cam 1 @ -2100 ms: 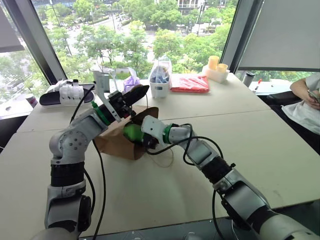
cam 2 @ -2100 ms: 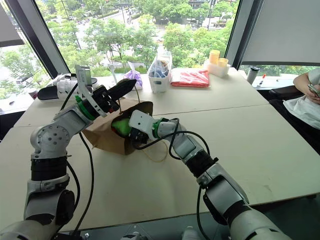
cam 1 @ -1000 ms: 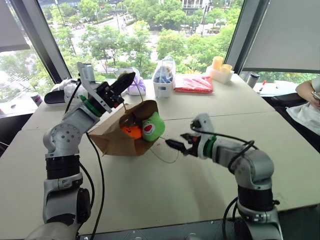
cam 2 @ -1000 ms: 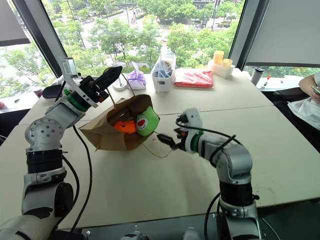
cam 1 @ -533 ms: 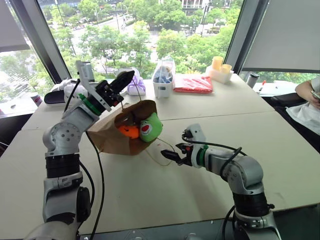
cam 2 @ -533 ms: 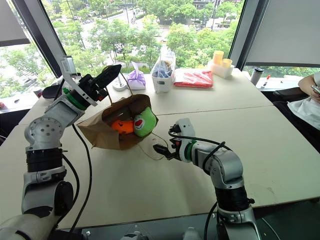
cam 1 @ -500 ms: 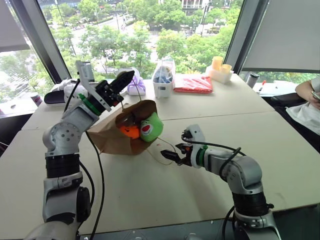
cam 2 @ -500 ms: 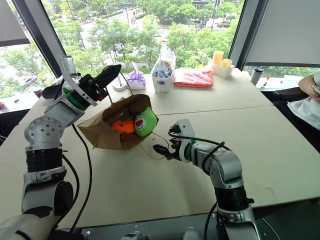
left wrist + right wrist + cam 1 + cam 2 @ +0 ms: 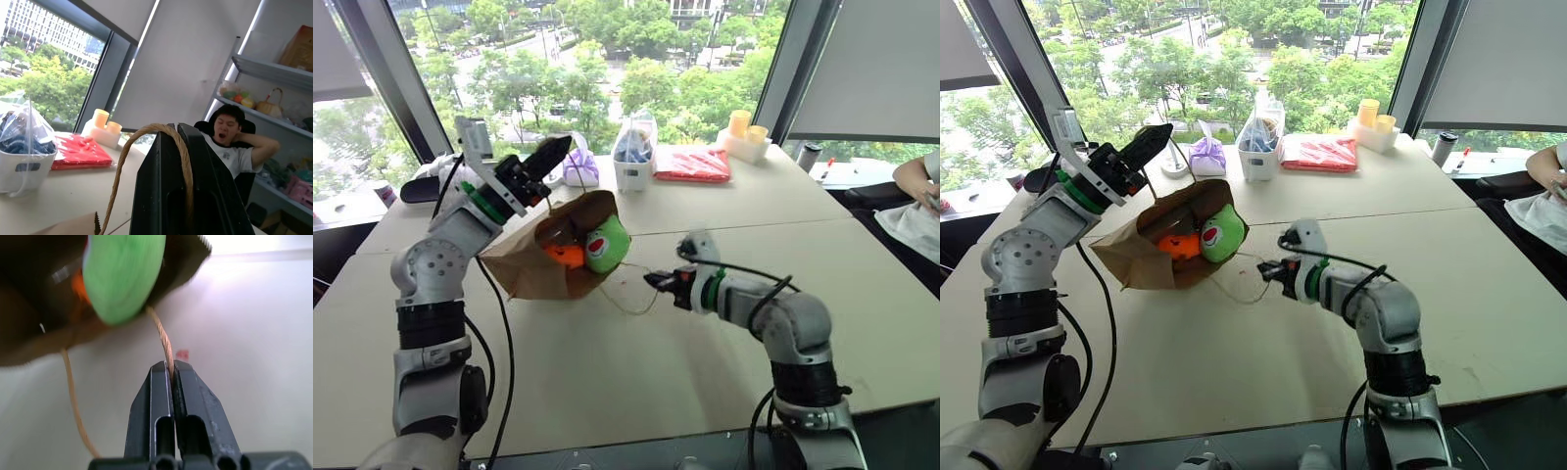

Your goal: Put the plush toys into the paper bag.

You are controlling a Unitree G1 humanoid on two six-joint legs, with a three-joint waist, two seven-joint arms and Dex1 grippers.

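Left gripper (image 9: 551, 156) up high, clamped tight on one cord handle (image 9: 146, 131) of the paper bag (image 9: 533, 269), holding that side of the mouth lifted. Right below and just past its tips, bag tipped on its side, mouth facing the right gripper. Orange plush toy (image 9: 569, 256) tucked inside, green plush toy (image 9: 606, 245) sitting right in the opening, half poking out. Right gripper (image 9: 654, 281) low over the table (image 9: 862, 284), pinched closed on the other cord handle (image 9: 162, 340), green toy just ahead of its tips.

red packet (image 9: 685, 164), purple pouch (image 9: 578, 168) and yellow cups (image 9: 743, 126) on the table (image 9: 862, 294)
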